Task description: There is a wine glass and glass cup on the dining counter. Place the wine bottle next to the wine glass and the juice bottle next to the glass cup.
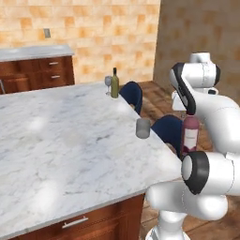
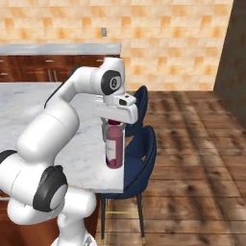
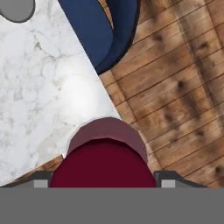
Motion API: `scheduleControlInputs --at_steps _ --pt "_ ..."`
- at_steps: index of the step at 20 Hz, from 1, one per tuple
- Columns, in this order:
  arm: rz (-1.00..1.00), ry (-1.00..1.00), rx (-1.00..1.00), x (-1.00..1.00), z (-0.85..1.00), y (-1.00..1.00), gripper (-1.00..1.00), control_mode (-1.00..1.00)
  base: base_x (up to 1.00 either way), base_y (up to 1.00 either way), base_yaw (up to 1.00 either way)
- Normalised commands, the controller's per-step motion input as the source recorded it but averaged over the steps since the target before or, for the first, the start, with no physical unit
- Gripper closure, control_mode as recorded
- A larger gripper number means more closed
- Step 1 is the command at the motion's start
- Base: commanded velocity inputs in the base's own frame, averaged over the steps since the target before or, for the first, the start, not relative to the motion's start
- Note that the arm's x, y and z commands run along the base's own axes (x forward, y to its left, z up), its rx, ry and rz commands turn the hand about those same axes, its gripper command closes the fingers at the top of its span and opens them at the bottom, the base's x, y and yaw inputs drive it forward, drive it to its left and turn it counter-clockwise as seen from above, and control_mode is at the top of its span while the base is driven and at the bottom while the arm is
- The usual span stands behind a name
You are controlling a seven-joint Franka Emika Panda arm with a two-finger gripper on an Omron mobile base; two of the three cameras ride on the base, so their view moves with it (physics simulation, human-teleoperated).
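Fingers sit on either side of the juice bottle, clamped at its cap, so I read the gripper as closed on it. From my right base view the bottle hangs upright under the hand, its white label facing the camera, just past the near corner of the dining counter. The hand view looks straight down on the maroon cap, with the marble corner to one side and wooden floor to the other (whether the bottle's base is over marble or over floor, I cannot tell).

On the counter's right edge stands the glass cup, near the bottle but apart from it. Farther along the same edge, at the far corner, the wine bottle stands upright just beside the wine glass. Two blue chairs are tucked against that side of the counter.
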Motion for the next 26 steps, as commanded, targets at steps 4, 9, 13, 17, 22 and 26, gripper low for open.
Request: scheduleControlInputs --at_steps 4,9,13,17,22,26 --pt "0.00 0.00 0.00 0.00 0.00 0.00 1.00 1.00 0.51 -0.16 0.47" --pt "0.00 0.00 0.00 0.00 0.00 0.00 1.00 1.00 0.14 -0.09 0.04" --pt "0.00 0.00 0.00 0.00 0.00 0.00 1.00 1.00 0.00 0.00 0.00" --pt "0.00 0.00 0.00 0.00 0.00 0.00 1.00 1.00 0.00 0.00 0.00" --pt "0.00 0.00 0.00 0.00 0.00 0.00 1.00 -1.00 0.00 0.00 0.00" --pt "0.00 -0.18 0.00 0.04 -0.06 0.05 1.00 -1.00 0.00 0.00 0.00"
